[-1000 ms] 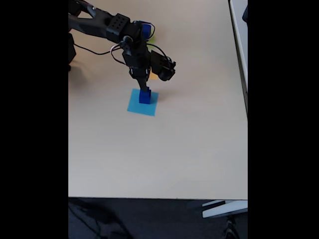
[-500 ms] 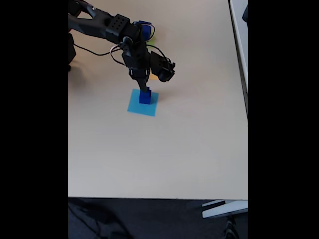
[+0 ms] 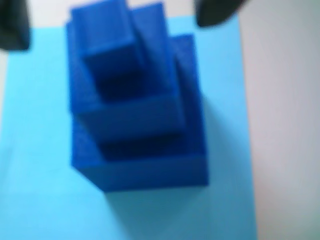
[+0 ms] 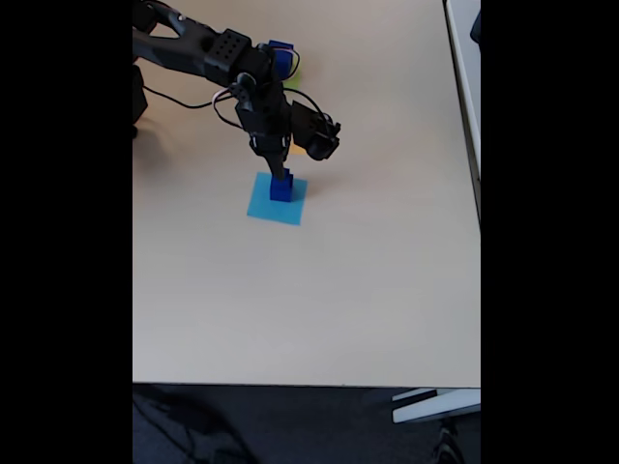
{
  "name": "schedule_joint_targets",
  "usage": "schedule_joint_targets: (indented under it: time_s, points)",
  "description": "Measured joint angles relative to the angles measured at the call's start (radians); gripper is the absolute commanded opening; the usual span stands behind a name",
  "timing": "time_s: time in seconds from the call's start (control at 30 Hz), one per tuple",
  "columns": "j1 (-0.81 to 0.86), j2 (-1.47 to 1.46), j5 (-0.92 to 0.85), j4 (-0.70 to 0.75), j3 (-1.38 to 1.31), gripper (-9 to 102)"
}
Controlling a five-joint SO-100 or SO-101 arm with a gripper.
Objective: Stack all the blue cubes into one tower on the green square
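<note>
**Spotter:** Where's the tower sitting for you?

**Operator:** My wrist view looks straight down on the tower (image 3: 137,110): three dark blue cubes, largest at the bottom, smallest on top, each step narrower than the one below. It's blurred, but the steps read clearly. It stands on the light-blue square (image 3: 35,150), not on green. The upper cubes are pushed toward the top-left of the bottom one rather than centred.

**Spotter:** And the gripper?

**Operator:** In the fixed view the gripper (image 4: 281,164) points down right over the tower (image 4: 281,186), its tip at the top cube. In the wrist view I see two dark shapes at the upper corners, one at the left edge and one right of the stack; those look like the fingers (image 3: 217,12), standing apart on either side of the top cube with pale surface (image 3: 285,125) showing between the right one and the stack. So I read it as spread, not clamped on anything.

**Spotter:** Any sign of the green square?

**Operator:** A sliver of yellow-green (image 4: 296,70) peeks out behind the arm (image 4: 208,53), well apart from the tower. A bit of orange (image 4: 299,150) shows under the arm too.
</note>
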State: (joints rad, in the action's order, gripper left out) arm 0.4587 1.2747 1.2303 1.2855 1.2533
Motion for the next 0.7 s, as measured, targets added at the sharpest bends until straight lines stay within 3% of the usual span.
schedule_joint_targets:
  time_s: [0.7]
  points:
    - [0.014, -0.035, -0.025, 0.0, 0.0, 14]
